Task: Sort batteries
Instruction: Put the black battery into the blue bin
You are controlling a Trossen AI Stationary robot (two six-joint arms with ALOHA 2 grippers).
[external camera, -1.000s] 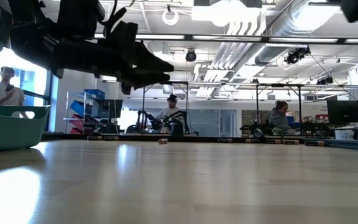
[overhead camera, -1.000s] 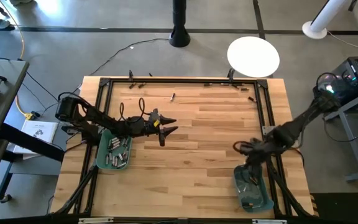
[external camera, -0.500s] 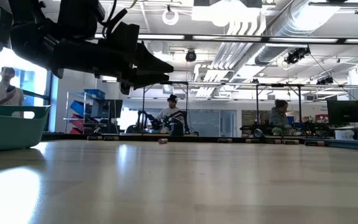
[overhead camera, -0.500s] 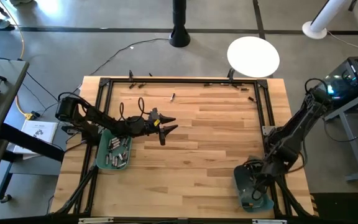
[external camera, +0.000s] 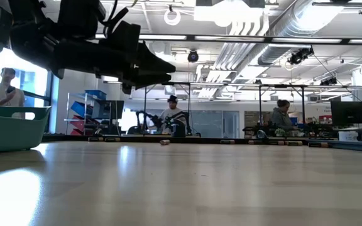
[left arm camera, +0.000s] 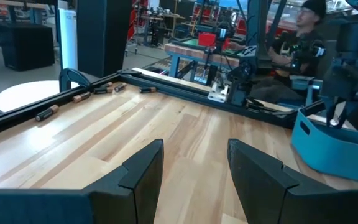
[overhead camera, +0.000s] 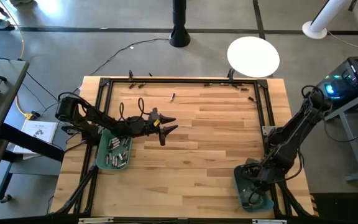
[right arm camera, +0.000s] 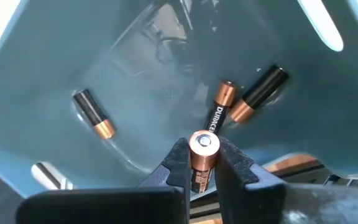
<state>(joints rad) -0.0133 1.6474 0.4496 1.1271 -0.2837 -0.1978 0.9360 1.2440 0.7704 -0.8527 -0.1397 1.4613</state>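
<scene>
Two teal bins are seen on the wooden table [overhead camera: 210, 130] in the high view. The left bin [overhead camera: 114, 151], near the table's left edge, is filled with many batteries [overhead camera: 118, 149], mostly greyish. The right bin [overhead camera: 252, 186] sits at the near right corner.

The right gripper [overhead camera: 258, 182] is lowered into the right bin. In the right wrist view its fingers [right arm camera: 178, 163] are clamped on a copper-topped battery [right arm camera: 203, 155], held end-on toward the camera. Three more dark and copper batteries are seen lying on the bin's floor beyond it: one [right arm camera: 94, 114] apart to one side, and two [right arm camera: 263, 92] close together, the nearer of them [right arm camera: 220, 109] just behind the held one.

The left gripper [overhead camera: 165, 127] is held above the table just right of the left bin, its fingers [left arm camera: 143, 175] apart with nothing between them. In the low view it is seen raised well above the tabletop.

Several loose batteries [overhead camera: 173, 97] are scattered along the far edge of the table, beside the black frame [overhead camera: 182, 82]; some [left arm camera: 95, 89] are seen in the left wrist view too.

People [external camera: 171, 118] are seated at benches in the room behind.
</scene>
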